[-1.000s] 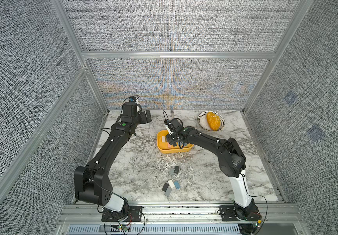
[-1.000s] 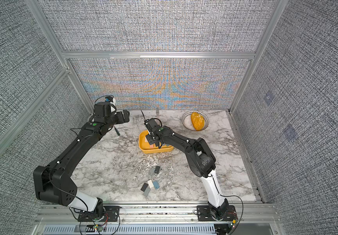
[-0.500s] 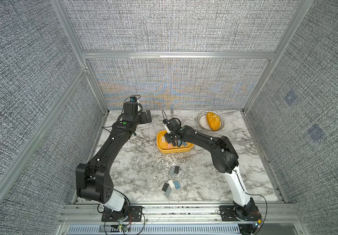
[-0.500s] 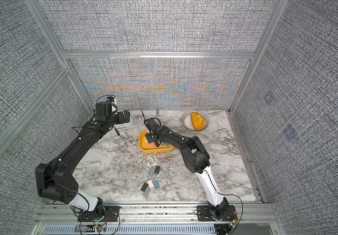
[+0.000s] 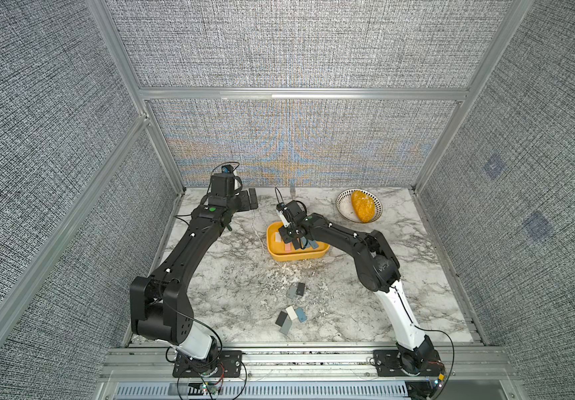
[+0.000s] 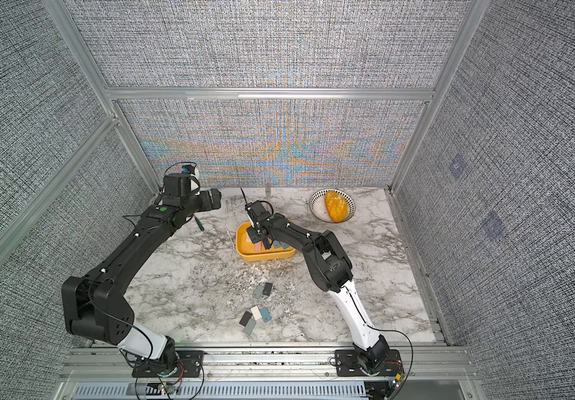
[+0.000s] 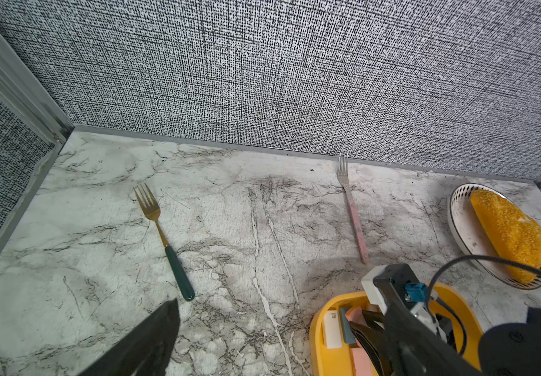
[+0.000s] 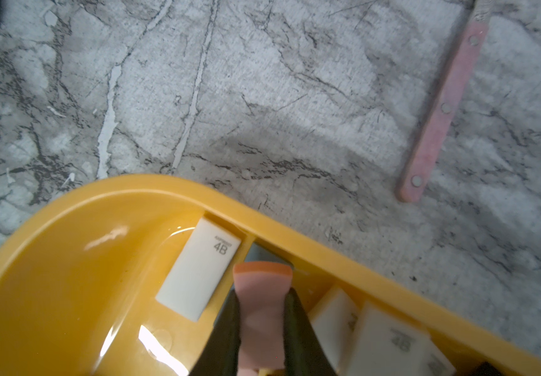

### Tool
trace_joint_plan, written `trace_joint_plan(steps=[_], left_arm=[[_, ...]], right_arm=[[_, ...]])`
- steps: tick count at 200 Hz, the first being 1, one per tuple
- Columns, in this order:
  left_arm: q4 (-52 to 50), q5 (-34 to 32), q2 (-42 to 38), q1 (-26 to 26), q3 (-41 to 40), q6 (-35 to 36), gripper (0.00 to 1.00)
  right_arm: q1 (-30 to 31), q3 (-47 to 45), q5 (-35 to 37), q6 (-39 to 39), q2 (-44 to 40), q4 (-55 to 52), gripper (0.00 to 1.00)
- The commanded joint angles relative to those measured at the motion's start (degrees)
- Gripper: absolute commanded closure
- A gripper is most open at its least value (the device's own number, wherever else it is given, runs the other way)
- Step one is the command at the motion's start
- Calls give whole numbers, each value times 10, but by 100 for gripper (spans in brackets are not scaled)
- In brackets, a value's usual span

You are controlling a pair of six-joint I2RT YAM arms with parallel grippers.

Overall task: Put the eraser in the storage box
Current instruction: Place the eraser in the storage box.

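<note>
Right gripper [image 8: 262, 304]: pinching the pink rectangular rubber eraser [image 8: 262, 280] inside the shallow yellow plastic storage box [image 8: 151, 185], near the table's back edge.
Left gripper [image 5: 248, 203]: spread wide, empty.
Risk: the squeezed eraser may cling to 1 jaw on release and lift back out.

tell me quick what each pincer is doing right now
left pincer: open, empty
right pincer: shut on the pink eraser

The storage box [image 8: 67, 247] is glossy yellow plastic. The white eraser [image 8: 197, 270] inside it and the pink eraser [image 8: 262, 312] look smooth and matt. Around the box the table [image 8: 262, 97] is matt, scuffed marble-look; beside the box, a fork [image 8: 438, 114] has a speckled pink handle with metal rivets.
</note>
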Motion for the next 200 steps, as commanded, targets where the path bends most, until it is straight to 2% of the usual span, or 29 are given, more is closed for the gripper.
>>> trace_joint_plan(steps=[1,25,68,96,141,200], left_arm=[[6,-4,2,2,4,3,0],[6,-4,1,2,3,3,0],[6,-2,-1,2,2,2,0],[6,-1,-4,2,0,0,0],[11,3,-12,2,-8,-2,0],[26,15,-21,2,-24,-11,0]], right_arm=[[1,7,-3,1,5,-3,69],[0,9,-7,2,2,-7,60],[2,6,-3,3,-38,-6,54],[9,-31,12,11,-99,-3,51],[40,-188,39,42,-241,-9,48],[127,-426,34,80,-411,-48,46]])
